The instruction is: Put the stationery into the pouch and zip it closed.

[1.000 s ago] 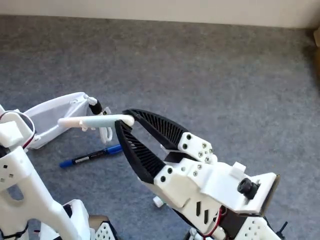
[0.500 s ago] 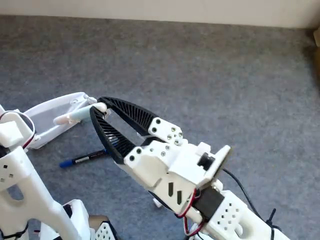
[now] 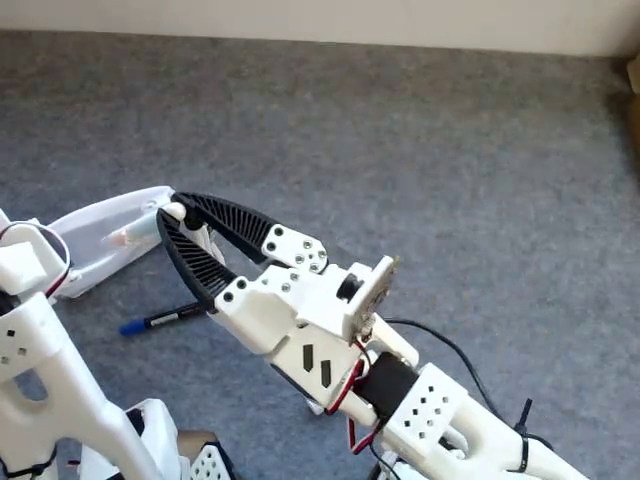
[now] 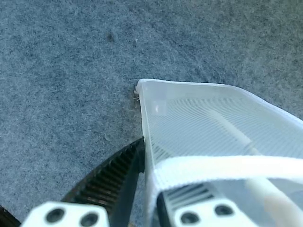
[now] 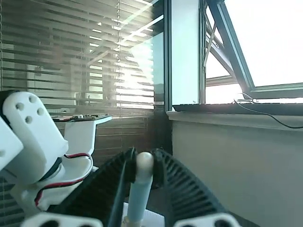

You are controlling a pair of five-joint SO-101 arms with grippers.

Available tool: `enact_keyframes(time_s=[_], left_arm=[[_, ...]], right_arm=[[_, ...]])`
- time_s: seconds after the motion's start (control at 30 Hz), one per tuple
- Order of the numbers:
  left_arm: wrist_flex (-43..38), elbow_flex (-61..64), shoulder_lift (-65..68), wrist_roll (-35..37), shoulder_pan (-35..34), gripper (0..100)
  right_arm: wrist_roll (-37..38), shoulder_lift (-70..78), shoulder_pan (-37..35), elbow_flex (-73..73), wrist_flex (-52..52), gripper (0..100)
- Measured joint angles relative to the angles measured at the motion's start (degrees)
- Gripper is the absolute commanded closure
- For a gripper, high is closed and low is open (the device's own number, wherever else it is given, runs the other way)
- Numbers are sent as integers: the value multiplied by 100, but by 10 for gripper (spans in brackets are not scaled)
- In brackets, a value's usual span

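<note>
Right jaws clamp pale blue pen (image 3: 148,226) partway into white mesh pouch (image 3: 90,255) pinched by left jaws; blue marker (image 3: 160,320), zipping outstanding

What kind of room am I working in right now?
Probably an office or a home workroom rather than a factory floor. The arms work over grey carpet, and the right wrist view shows slatted window blinds and a bright window above a sill.

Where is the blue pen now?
In the high view, the blue pen lies on the carpet on the left, just below the pouch and beside the right gripper.
</note>
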Motion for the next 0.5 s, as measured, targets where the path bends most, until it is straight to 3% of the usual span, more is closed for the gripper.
enact_keyframes(time_s=[0.27,0.5], left_arm=[[-334,299,-79,9,0,994],[-360,299,-79,9,0,994]], right_arm=[[0,9,-88,0,53,993],[158,9,-475,-18,1160,993]])
